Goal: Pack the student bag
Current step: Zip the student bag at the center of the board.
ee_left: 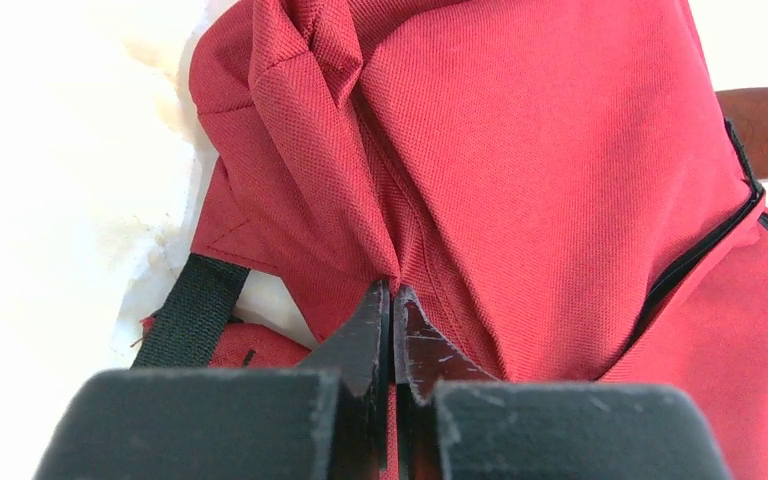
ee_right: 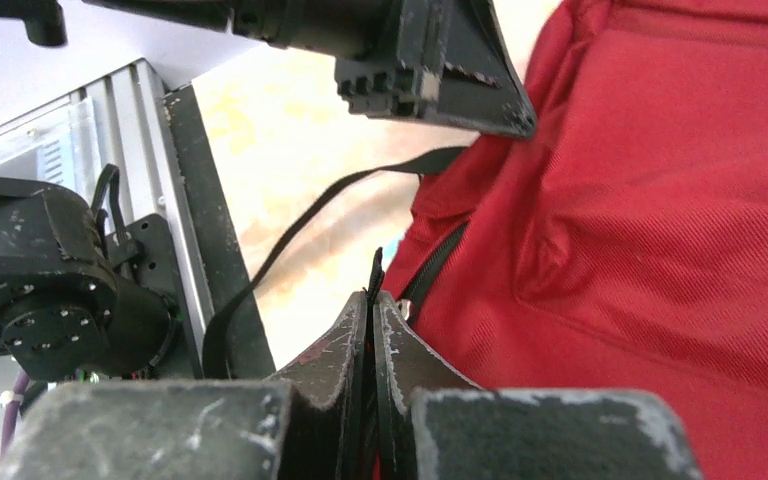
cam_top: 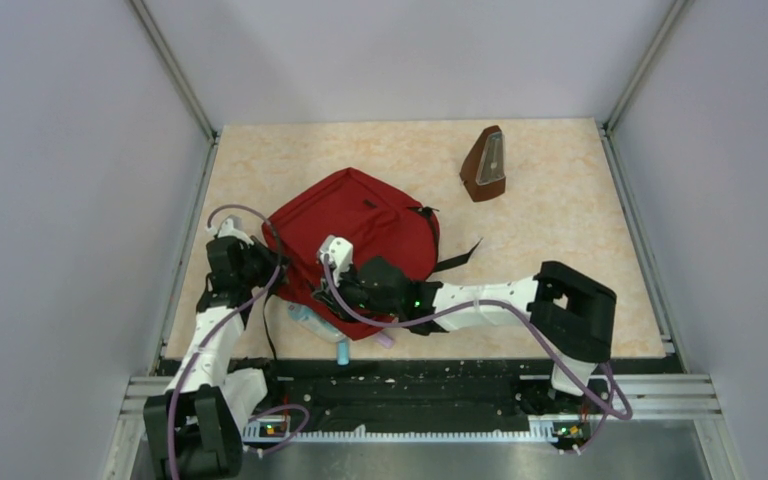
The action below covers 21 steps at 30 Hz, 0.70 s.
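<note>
The red student bag (cam_top: 355, 225) lies flat in the middle of the table, its black strap (cam_top: 457, 258) trailing right. My left gripper (cam_top: 265, 270) is at the bag's left edge. In the left wrist view it (ee_left: 393, 290) is shut on a pinched fold of the bag's red fabric (ee_left: 560, 180). My right gripper (cam_top: 332, 290) is over the bag's near edge. In the right wrist view it (ee_right: 372, 295) is shut on a black zipper pull (ee_right: 375, 268) beside the black zipper line (ee_right: 438, 262) of the bag (ee_right: 660, 200).
A brown pyramid-shaped metronome (cam_top: 485, 165) stands at the back right. A light blue object with a teal end (cam_top: 320, 328) and something pink (cam_top: 385, 340) poke out from under the bag's near edge. Black rails (cam_top: 410, 385) run along the table's front edge.
</note>
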Each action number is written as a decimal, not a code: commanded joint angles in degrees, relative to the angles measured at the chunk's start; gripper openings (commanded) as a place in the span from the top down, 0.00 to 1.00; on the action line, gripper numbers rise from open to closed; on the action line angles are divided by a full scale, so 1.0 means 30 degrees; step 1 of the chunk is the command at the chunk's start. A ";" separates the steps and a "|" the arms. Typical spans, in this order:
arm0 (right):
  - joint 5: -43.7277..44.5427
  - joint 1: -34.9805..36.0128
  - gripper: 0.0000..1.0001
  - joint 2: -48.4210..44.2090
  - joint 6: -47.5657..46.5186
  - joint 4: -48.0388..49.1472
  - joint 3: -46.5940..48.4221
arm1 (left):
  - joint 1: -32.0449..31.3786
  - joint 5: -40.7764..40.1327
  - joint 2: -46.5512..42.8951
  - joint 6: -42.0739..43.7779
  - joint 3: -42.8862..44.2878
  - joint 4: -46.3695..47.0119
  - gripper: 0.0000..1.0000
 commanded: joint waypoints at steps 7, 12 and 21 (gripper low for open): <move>0.3648 0.1203 1.00 -0.4562 0.1477 0.2584 -0.3922 | 0.0040 -0.2536 0.0593 -0.0093 0.2253 0.1844 1.00; 0.6678 0.3031 1.00 -0.6021 0.1207 0.4125 -0.6343 | 0.0069 -0.3217 0.2394 -0.0405 0.3267 0.3290 1.00; 1.0076 0.4270 1.00 -0.6622 0.2511 0.4022 -0.8131 | 0.0107 -0.3738 0.4532 0.0754 0.5668 0.2325 0.88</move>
